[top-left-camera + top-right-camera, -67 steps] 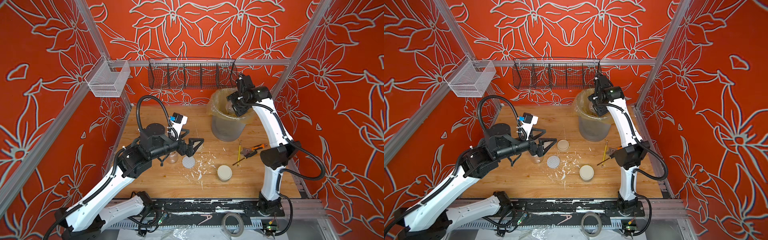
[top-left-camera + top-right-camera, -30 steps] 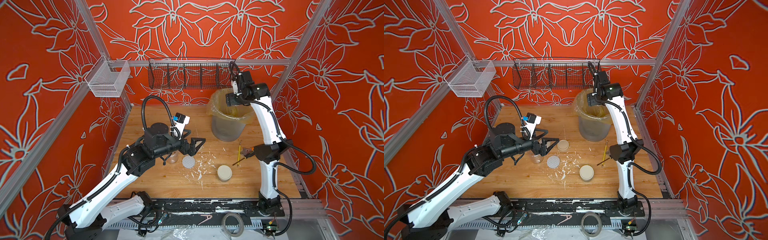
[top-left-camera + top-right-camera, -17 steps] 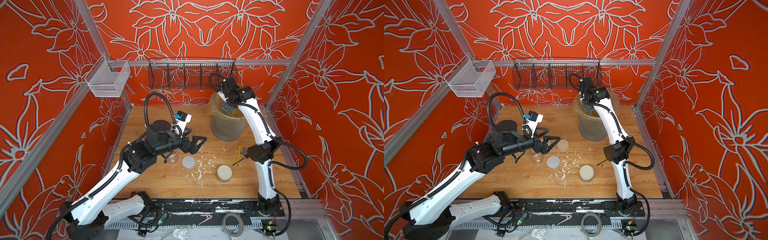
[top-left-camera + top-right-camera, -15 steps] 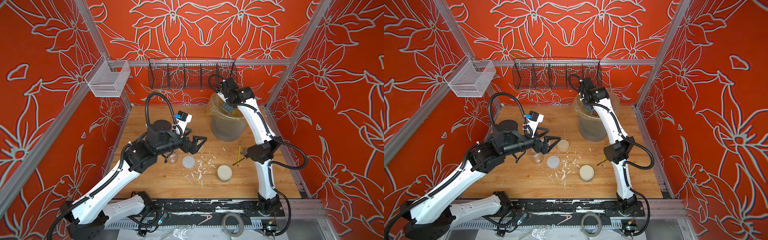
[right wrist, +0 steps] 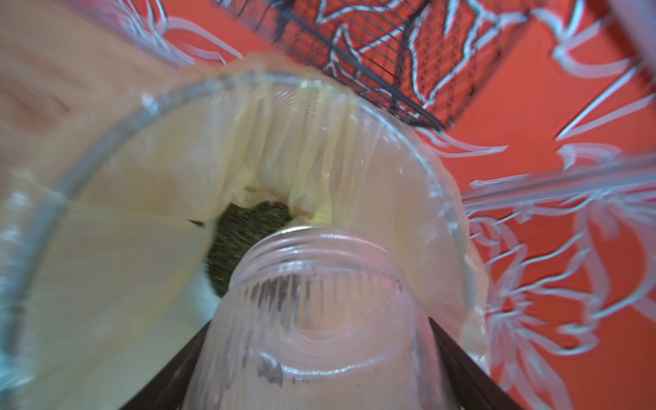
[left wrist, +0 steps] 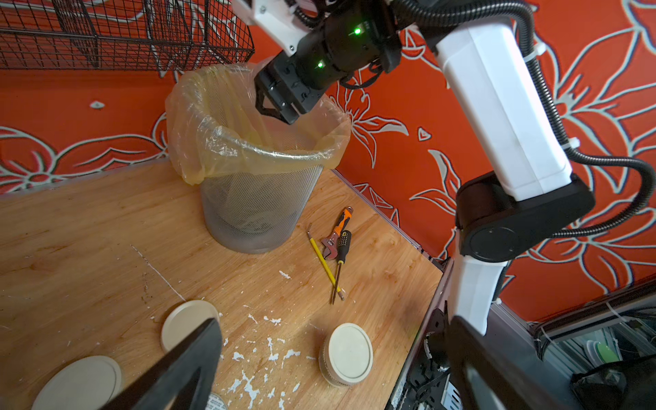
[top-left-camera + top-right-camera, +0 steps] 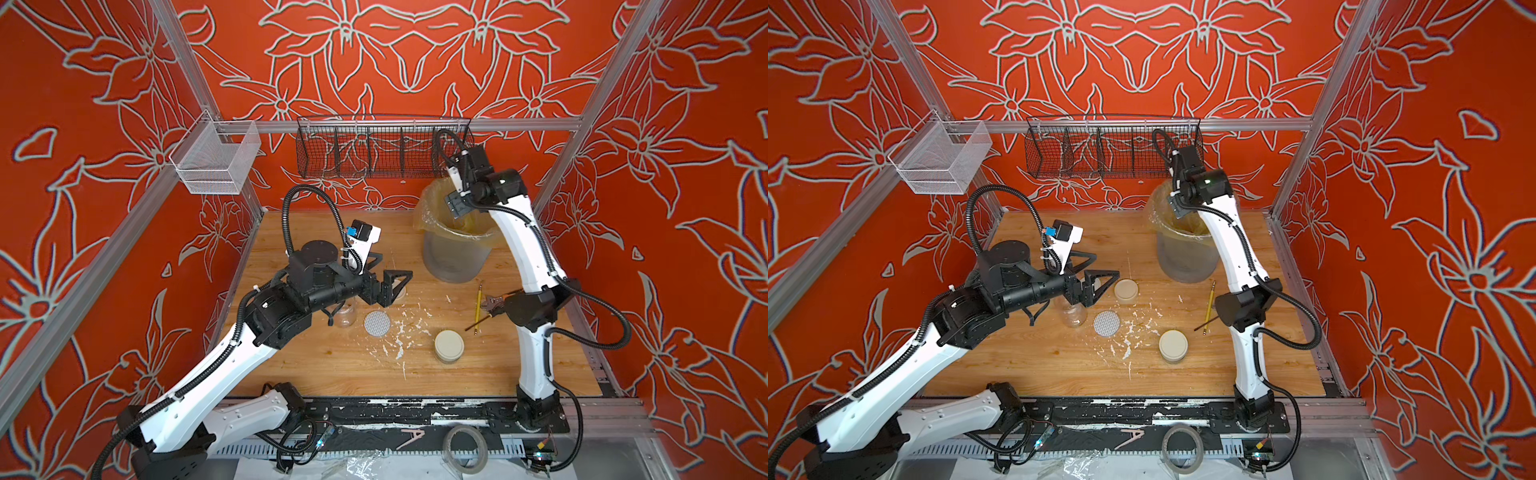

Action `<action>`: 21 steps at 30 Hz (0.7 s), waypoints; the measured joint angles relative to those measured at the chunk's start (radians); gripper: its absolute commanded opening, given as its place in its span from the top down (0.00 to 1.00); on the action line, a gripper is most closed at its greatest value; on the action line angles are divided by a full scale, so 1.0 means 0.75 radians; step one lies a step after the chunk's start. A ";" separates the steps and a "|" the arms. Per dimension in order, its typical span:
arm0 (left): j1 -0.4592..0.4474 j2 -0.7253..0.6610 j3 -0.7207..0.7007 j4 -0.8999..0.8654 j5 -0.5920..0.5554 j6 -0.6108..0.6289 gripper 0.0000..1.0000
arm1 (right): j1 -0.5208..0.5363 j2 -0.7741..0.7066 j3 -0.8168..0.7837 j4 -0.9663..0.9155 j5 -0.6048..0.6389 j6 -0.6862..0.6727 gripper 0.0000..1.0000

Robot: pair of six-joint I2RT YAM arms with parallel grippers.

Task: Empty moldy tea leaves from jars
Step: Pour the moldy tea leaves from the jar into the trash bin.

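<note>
Only in the right wrist view is the held jar seen, clamped by the right gripper, mouth pointed into the bin (blurred), tea leaves below. The left gripper is spread wide, empty. Two more jars are counted on the table: an open jar and a lidded jar; open wood is seen along its front edge.

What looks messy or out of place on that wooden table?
White flakes lie scattered across the table between the dotted lid and the lidded jar, like a spill. A pencil, screwdriver and wrench lie jumbled beside the bin, odd for this chore.
</note>
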 measured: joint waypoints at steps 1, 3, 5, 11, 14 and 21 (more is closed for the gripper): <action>0.000 0.000 0.000 0.001 -0.001 -0.001 0.03 | -0.045 -0.039 -0.034 0.012 -0.094 0.070 1.00; 0.000 0.000 0.000 0.004 -0.001 -0.001 0.02 | -0.118 -0.086 -0.067 0.024 -0.264 0.185 1.00; 0.000 0.000 0.000 0.010 -0.001 -0.006 0.02 | -0.169 -0.080 -0.037 0.006 -0.366 0.270 1.00; 0.000 -0.001 -0.009 0.023 -0.001 -0.017 0.03 | -0.162 0.090 0.095 -0.044 -0.557 0.592 1.00; -0.001 -0.001 -0.013 0.024 -0.002 -0.021 0.03 | -0.160 0.056 -0.136 0.098 -0.682 0.815 1.00; -0.001 -0.007 -0.021 0.031 -0.010 -0.037 0.03 | -0.160 -0.041 -0.481 0.369 -0.715 1.281 1.00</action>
